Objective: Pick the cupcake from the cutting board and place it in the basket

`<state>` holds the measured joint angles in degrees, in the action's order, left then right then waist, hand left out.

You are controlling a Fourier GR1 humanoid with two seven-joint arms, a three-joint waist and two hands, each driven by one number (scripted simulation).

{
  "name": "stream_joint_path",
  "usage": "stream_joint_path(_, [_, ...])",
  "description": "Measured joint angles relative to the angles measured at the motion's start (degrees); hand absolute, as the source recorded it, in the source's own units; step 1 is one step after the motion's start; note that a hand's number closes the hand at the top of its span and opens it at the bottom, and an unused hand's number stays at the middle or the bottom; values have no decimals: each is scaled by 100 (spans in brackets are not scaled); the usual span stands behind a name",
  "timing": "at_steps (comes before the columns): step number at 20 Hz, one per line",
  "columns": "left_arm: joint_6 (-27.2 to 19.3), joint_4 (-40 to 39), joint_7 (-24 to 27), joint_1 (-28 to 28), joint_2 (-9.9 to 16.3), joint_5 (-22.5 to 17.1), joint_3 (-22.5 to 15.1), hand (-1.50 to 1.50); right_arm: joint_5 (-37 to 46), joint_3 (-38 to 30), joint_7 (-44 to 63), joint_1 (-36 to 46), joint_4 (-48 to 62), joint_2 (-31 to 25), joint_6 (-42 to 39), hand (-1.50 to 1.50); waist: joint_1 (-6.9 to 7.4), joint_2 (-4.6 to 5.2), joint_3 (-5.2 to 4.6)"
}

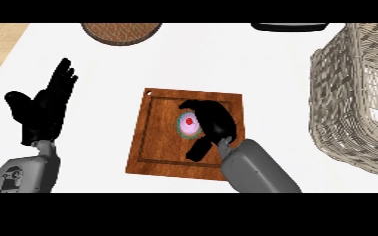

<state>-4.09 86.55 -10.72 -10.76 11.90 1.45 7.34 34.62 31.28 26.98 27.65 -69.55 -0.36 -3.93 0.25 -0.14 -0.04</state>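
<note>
Head view: right hand [214, 121] curls around cupcake [190, 124] on cutting board [159, 140]; basket [345, 95] apart.

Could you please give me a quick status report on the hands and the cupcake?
Right hand curled round cupcake, on cutting board. Left hand open, resting at left. Basket at right, path looks clear.

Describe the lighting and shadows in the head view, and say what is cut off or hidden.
Head view: even, flat light and no glare on the white counter. The right robot hand curls over the pink-frosted cupcake on the brown wooden cutting board, hiding part of it. The woven wicker basket is cut by the right edge.
</note>
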Motion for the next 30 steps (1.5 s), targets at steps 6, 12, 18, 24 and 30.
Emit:
stream_joint_path(6, [-9,-1,40,-27,-43,50,-7,0,-134,282,-191,132,174,-83,47,150,-10,-44,-15])
stream_joint_path(12, [50,-127,152,-40,-31,43,60,0,-253,220,-565,147,390,-73,170,150,-13,-60,-14])
stream_joint_path(18, [34,-169,163,-24,-7,70,117,0,-165,434,-1242,-1009,-326,-216,654,150,-65,-109,12])
stream_joint_path(24, [44,-56,192,194,41,11,228,0,-273,784,-2551,-2909,-1467,-849,1627,150,-172,-180,30])
stream_joint_path(30, [60,-5,181,248,23,-8,227,0,-914,863,-3671,-4699,-3002,-1633,2167,150,-200,-76,10])
